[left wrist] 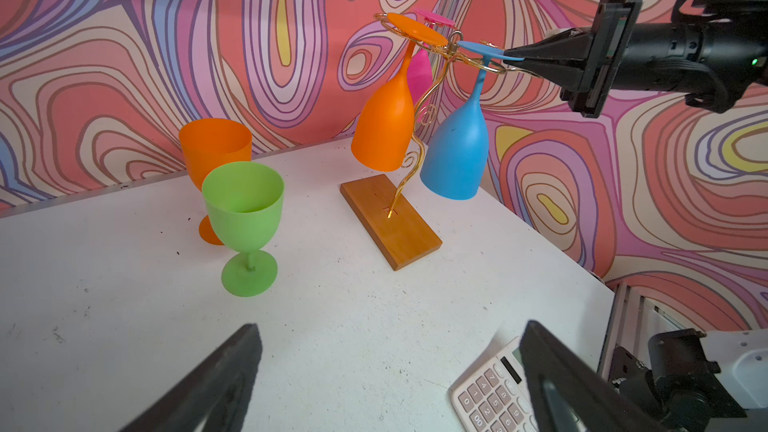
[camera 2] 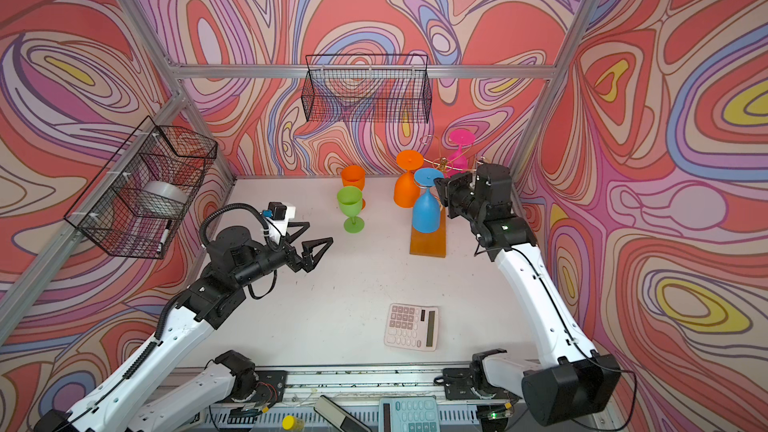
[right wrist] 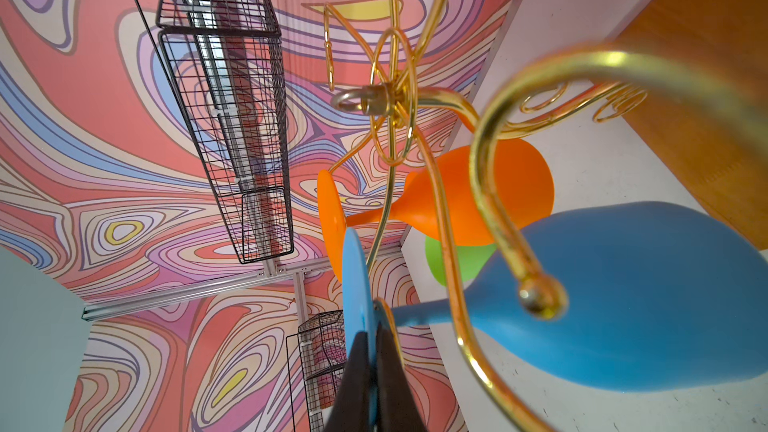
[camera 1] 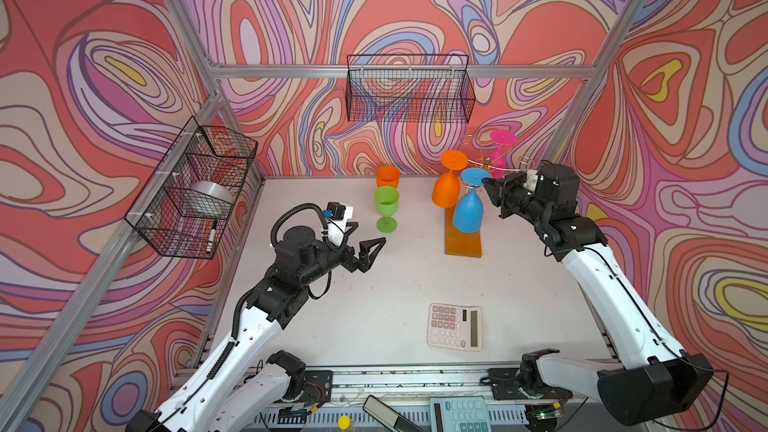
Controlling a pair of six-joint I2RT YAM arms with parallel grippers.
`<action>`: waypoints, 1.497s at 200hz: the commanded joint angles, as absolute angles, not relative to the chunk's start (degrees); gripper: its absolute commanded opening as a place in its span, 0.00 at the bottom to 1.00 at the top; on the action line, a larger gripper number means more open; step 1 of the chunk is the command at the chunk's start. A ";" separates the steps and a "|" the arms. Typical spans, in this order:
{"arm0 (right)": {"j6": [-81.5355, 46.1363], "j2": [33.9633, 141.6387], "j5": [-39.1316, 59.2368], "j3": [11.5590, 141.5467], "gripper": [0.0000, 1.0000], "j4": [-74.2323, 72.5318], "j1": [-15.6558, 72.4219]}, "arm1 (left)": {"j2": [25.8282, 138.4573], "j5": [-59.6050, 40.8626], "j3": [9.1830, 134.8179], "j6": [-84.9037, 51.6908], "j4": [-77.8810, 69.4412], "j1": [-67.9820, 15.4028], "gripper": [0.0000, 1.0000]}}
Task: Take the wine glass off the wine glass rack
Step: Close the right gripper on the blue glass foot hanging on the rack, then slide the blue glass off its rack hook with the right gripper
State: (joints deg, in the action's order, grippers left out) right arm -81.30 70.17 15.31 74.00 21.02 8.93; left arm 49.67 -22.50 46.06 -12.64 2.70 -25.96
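In both top views, the wine glass rack [camera 1: 463, 243] is standing at the far right of the white table [camera 1: 374, 284], its amber base lying flat and its gold wire arms spreading above. The blue wine glass [camera 1: 467, 214] is hanging bowl-down from the arm nearest the robot, beside an orange hanging glass [camera 1: 445, 193] and, farther back, a pink glass [camera 1: 498, 151]. The right gripper [camera 1: 487, 183] is reaching to the blue foot with its jaws pressed together on the rim of that disc. The left gripper [camera 1: 370, 231] is hovering spread wide and holding nothing, near a green glass [camera 1: 386, 205] that is standing upright in front of an orange standing glass [camera 1: 387, 176]. A calculator [camera 1: 455, 326] is lying on the near part of the table. In the left wrist view, the left fingers [left wrist: 224, 380] are framing bare tabletop, well apart from each other. The blue wine glass's foot is resting on a gold ring of the rack with the stem passing down through it, and the right gripper's black tips are pinching the foot's edge. In the right wrist view, the two fingertips [right wrist: 357, 380] are clamping the thin blue disc from both faces, the bowl is hanging free over the table, and a curled, blurred arm of the rack is crossing in front of it.
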 commanded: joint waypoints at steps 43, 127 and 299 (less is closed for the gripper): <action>-79.72 66.82 14.13 73.05 0.00 21.68 8.70 | 49.17 -23.05 45.51 -12.67 0.79 -26.33 0.97; -79.07 66.76 14.66 73.33 0.00 22.50 11.99 | 48.98 -22.59 45.62 -12.74 1.13 -26.28 1.00; -77.55 73.68 5.04 79.42 0.00 17.99 16.44 | 48.21 -21.89 45.60 -12.26 1.49 -26.29 0.99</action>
